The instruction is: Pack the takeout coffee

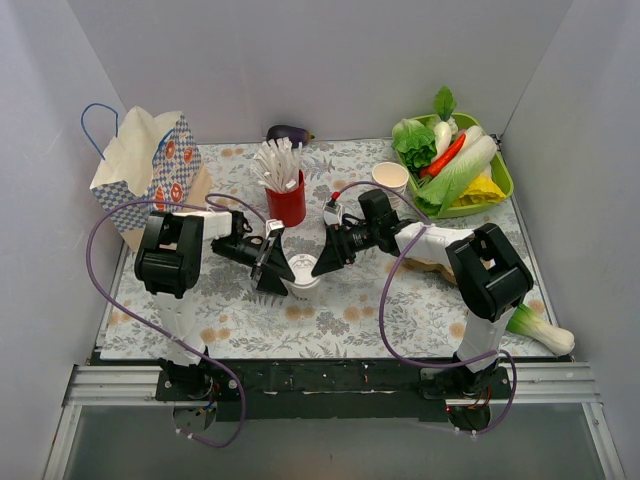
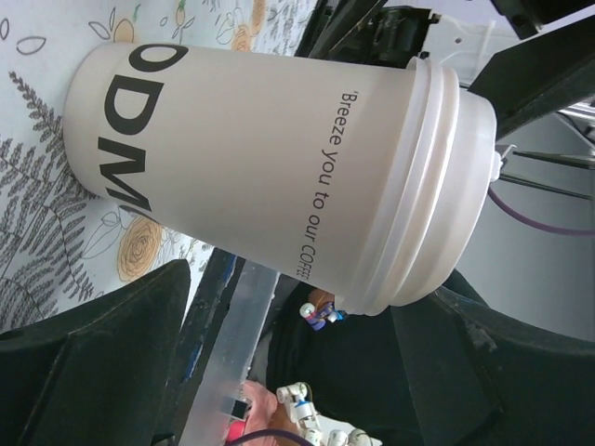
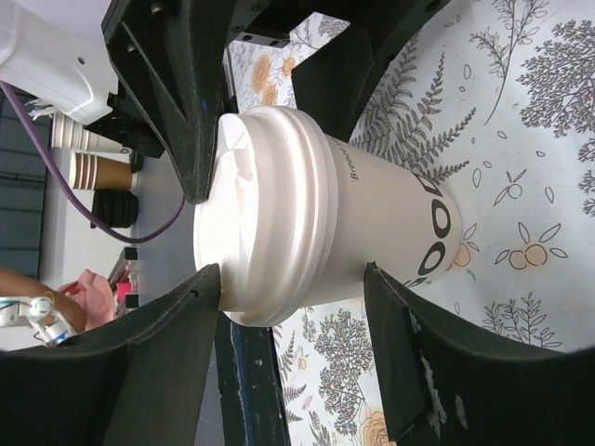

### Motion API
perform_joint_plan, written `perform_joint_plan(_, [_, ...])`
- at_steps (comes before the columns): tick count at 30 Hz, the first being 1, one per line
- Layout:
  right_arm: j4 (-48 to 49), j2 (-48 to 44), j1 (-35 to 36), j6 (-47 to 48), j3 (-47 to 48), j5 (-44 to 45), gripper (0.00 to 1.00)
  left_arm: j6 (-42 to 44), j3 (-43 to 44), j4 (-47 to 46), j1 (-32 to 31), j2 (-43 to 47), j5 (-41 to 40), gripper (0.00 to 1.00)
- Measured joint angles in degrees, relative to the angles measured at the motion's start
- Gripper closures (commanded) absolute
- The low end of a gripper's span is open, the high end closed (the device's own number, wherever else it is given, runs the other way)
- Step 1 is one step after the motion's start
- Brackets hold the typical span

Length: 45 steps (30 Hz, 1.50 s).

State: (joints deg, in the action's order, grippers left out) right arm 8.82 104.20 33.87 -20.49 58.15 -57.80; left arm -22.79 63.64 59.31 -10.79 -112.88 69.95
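Note:
The takeout coffee (image 1: 303,272), a cream-white paper cup with black lettering and a white lid, stands upright on the floral table mat between my two grippers. My left gripper (image 1: 274,262) is open just left of it. In the left wrist view the cup (image 2: 279,158) fills the frame just past the spread fingertips of that gripper (image 2: 296,283). My right gripper (image 1: 326,262) grips the cup from the right. In the right wrist view the gripper (image 3: 290,279) straddles the cup (image 3: 307,223): one finger (image 3: 149,372) by the lid's top rim, the other (image 3: 437,372) by the wall.
A red cup of white sticks (image 1: 286,200) stands right behind the coffee. A patterned paper bag (image 1: 145,165) stands at the back left. A lidless paper cup (image 1: 390,178) and a green tray of vegetables (image 1: 500,180) are at the back right. A bok choy (image 1: 540,330) lies near the right front.

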Motion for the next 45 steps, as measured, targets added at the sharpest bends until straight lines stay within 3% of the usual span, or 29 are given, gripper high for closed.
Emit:
perform_joint_plan(7, [-0.37, -0.35, 0.00, 0.35, 0.24, 1.33, 0.33, 1.07, 0.68, 0.02, 0.39, -3.41, 4.50, 0.20])
perform_joint_plan(18, [-1.18, -0.61, -0.07, 0.92, 0.66, 2.21, 0.33, -9.14, -0.92, -6.01, 0.52, -1.01, 2.12, 0.26])
perform_joint_plan(24, [-2.29, -0.61, -0.04, 2.32, 1.36, 2.21, 0.23, -7.48, -0.92, -7.13, 0.57, 0.33, 1.88, 0.07])
perform_joint_plan(30, [-2.51, -0.61, -0.46, 3.34, 1.36, 0.48, 0.16, -5.22, -0.90, -10.29, 1.66, 4.07, 1.05, 0.03])
perform_joint_plan(31, [-2.51, -0.61, -0.63, 3.10, 1.36, 0.00, 0.08, -5.18, -0.90, -10.84, 1.86, 4.76, 0.79, 0.03])
perform_joint_plan(39, [1.77, -0.61, -1.44, -2.19, 0.00, -3.15, 0.08, -7.02, -0.26, -13.07, 2.51, 5.97, -1.33, 0.03])
perform_joint_plan(45, [7.34, -0.37, -1.86, -9.14, -1.57, -2.80, 0.19, -9.73, 0.11, -14.45, 1.53, 6.01, -2.93, 0.06])
